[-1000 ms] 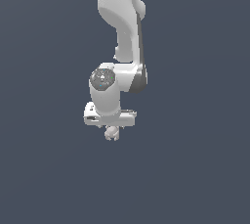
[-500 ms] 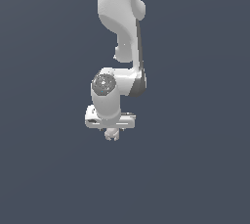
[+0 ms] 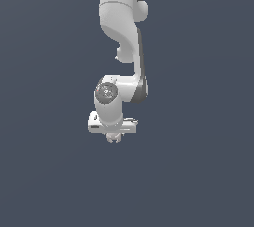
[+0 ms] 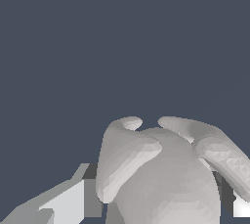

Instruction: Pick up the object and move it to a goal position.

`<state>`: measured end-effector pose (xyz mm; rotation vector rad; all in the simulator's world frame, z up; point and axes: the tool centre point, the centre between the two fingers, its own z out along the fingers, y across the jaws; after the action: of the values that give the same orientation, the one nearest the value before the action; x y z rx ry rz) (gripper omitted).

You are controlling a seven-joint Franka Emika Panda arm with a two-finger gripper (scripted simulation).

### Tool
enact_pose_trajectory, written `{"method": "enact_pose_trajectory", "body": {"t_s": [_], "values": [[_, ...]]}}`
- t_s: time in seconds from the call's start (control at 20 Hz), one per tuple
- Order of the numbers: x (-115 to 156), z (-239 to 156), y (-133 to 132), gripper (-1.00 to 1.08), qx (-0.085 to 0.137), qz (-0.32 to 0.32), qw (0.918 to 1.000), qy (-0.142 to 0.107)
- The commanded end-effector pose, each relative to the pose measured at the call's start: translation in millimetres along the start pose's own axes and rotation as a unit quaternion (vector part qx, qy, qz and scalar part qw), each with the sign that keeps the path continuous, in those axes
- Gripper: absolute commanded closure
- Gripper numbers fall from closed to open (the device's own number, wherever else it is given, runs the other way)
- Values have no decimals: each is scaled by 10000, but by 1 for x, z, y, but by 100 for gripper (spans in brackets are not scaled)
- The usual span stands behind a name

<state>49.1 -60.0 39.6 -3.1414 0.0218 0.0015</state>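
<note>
**Hanging mid-frame: ball between the open fingers**

Between the open fingertips sits the object (image 3: 113, 138), a small pale lumpy ball, just below the centre of the exterior view and a touch toward its left. In the wrist view the object (image 4: 166, 179) fills the lower middle of the picture, its rounded lobes and nubs bulging up, with one grey finger (image 4: 63, 203) beside one flank at the lower left and another showing at the lower right edge. So the gripper (image 3: 113, 136) is still open around the ball, jaws wide apart.

Above it, the white hand bar spans wider than the ball, then the wrist joint, then the arm (image 3: 124, 32) climbs straight out of the top edge of the frame.

All round, plain dark blue-grey backdrop (image 3: 208, 171): wide open room to the left, right and below, nothing near the ball.
</note>
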Motion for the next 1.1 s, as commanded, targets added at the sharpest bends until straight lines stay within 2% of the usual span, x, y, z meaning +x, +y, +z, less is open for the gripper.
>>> {"method": "enact_pose_trajectory", "body": {"t_s": [0.0,0.65,1.05], "values": [[0,0,0,108,-1,1,10000,3],[0,-5,-1,108,-1,0,10000,6],[-2,-43,-14,108,-1,0,10000,6]]}}
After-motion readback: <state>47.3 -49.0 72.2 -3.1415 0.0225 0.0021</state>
